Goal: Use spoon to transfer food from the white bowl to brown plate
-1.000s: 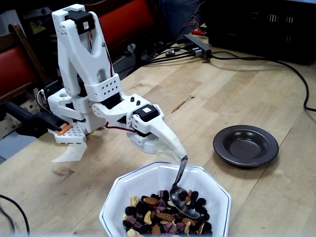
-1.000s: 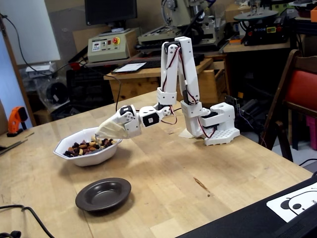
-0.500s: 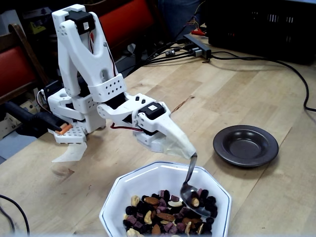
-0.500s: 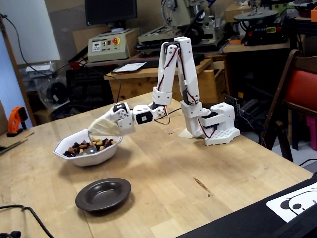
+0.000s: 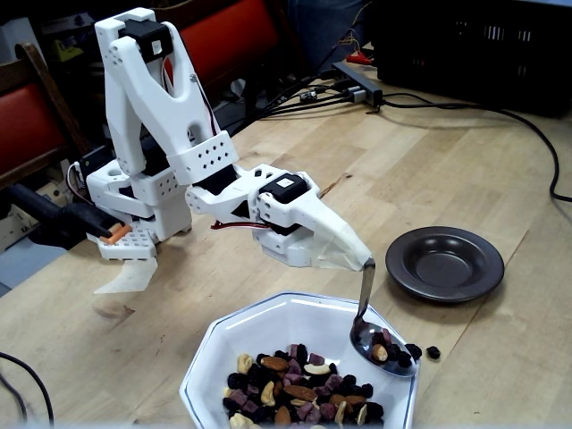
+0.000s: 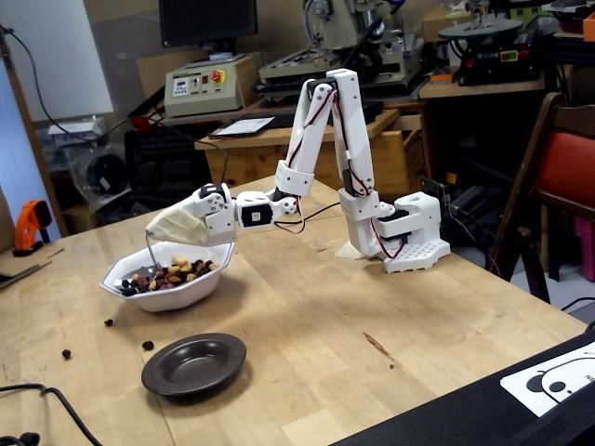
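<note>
Over the white bowl (image 5: 268,335), at its 3 o'clock rim in the close fixed view, my gripper (image 5: 357,255) is wrapped in whitish tape so I cannot tell how wide the fingers sit, but they clearly carry the spoon (image 5: 375,335) by its handle end. Change from a second ago: spoon was down in the middle of the food (image 5: 299,389), now it has swept across to the rim with a small load in its bowl, a nut and a few dark bits. Arm has stretched further out in the other fixed view too, gripper (image 6: 153,234) now above the far side of the white bowl (image 6: 200,283). Sweep threw pieces out: one raisin (image 5: 433,352) lies on the table just past the rim, and stray dark bits (image 6: 147,345) sit on the wood near the brown plate (image 6: 163,372), where a second ago there were none. Brown plate (image 5: 407,264) at 2 o'clock from the bowl, apart from it, still empty. Scoop looks done but messy; my read, the carry to the plate comes next, and the spoon must stay level.
</note>
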{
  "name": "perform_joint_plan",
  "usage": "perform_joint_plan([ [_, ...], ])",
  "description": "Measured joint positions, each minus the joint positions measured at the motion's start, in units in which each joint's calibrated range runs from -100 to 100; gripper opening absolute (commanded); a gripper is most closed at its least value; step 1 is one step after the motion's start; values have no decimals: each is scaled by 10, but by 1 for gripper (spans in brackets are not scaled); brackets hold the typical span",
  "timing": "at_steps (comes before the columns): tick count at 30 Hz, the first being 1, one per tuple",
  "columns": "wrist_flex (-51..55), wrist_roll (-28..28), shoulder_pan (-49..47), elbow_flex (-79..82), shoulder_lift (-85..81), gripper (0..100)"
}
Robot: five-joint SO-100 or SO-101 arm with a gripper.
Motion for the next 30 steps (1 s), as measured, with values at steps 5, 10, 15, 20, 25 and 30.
perform_joint_plan([
  [5,0,-6,0,0,0,2],
  [10,0,-35,-1,0,0,2],
  [15,0,-43,-1,0,0,2],
  [20,0,-46,-1,0,-24,2],
  [25,0,-46,-1,0,-79,2],
  [30,0,-46,-28,0,-97,2],
])
